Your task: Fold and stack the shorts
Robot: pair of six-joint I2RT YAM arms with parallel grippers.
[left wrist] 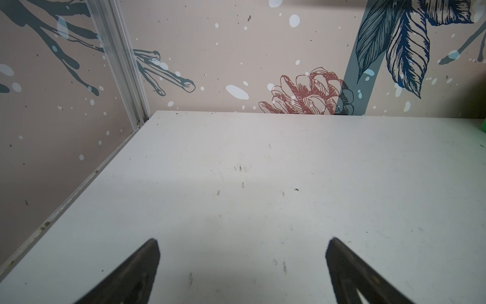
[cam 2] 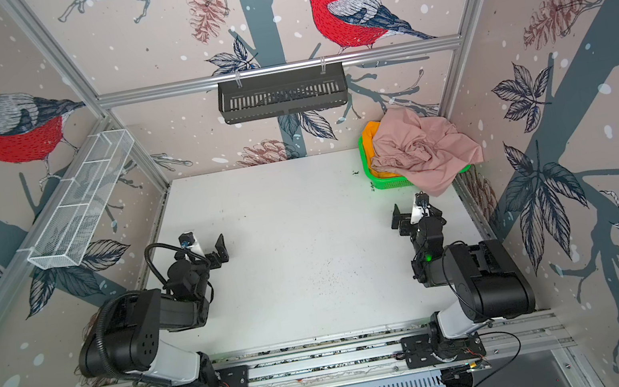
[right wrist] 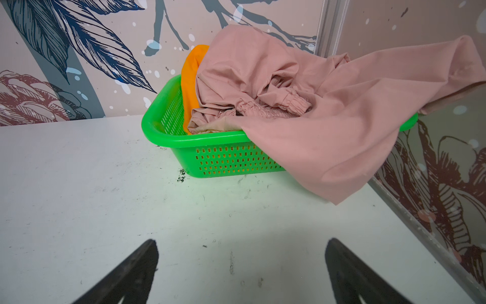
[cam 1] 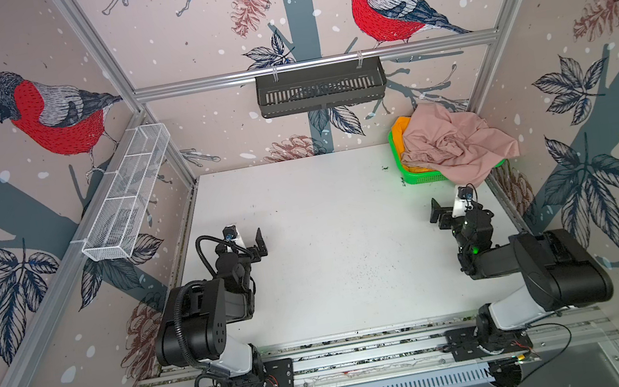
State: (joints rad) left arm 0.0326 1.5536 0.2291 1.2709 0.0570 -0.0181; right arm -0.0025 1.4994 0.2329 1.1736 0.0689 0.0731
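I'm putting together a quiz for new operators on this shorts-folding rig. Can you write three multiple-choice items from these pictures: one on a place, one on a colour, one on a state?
1. Where does the green basket stand?
A) at the far right corner of the table
B) at the middle
C) at the near left corner

2. What colour are the shorts beneath the pink shorts?
A) blue
B) orange
C) white

3. How is the right gripper?
A) shut on the pink shorts
B) shut, empty
C) open, empty

Answers:
1 A: in both top views it sits where the back and right walls meet.
2 B: the orange shorts peek out at the basket's edge.
3 C: the right wrist view shows its jaws apart over bare table.
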